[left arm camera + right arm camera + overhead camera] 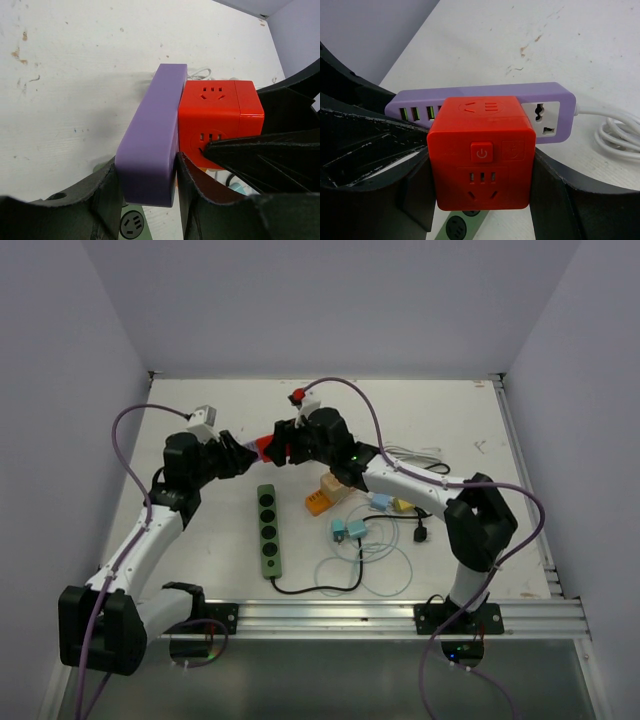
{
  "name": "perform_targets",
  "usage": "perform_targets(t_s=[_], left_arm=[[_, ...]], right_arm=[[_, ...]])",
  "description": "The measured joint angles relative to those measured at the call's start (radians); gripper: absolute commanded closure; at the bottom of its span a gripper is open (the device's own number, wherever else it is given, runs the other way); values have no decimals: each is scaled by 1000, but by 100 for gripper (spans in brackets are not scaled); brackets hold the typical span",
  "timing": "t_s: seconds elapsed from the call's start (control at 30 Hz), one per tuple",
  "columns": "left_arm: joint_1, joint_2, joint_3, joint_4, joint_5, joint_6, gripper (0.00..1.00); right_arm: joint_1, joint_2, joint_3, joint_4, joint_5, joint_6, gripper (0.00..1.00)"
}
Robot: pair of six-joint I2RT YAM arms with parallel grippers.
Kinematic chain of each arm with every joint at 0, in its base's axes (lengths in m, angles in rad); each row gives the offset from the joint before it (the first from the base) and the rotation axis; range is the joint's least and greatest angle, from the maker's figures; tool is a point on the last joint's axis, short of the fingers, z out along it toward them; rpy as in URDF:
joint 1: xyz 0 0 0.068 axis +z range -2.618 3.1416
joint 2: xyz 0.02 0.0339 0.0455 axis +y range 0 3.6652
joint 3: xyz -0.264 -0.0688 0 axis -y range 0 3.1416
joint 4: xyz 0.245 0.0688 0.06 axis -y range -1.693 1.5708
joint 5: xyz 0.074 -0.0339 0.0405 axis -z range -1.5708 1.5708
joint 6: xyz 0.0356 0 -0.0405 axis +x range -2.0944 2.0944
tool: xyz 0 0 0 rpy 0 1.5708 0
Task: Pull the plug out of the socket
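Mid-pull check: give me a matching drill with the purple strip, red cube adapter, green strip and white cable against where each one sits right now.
Things:
1. purple strip
2. red cube adapter
3. green strip
4. white cable

Places:
a. lying straight on the table between the arms
b. between the right gripper's fingers
c. looped on the table
d. between the left gripper's fingers

Pairs: 1-d; 2-b; 3-a; 4-c

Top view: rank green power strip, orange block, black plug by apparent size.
1. green power strip, clearly largest
2. orange block
3. black plug, smallest
All lie at similar distance from the camera, so the order holds.
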Motion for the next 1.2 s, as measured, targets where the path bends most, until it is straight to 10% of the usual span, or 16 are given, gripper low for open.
perform_targets(t_s=[0.77, 1.0, 1.2], left_arm=[[-132, -16, 71, -108, -240, 114, 100], [-142, -16, 75, -107, -266, 126, 100], [-153, -10, 74, -105, -282, 119, 100]], right_arm=[[-51, 54, 105, -148, -164, 29, 41], [-58, 67, 122, -153, -185, 35, 97], [-75, 66, 80, -97, -222, 64, 100]])
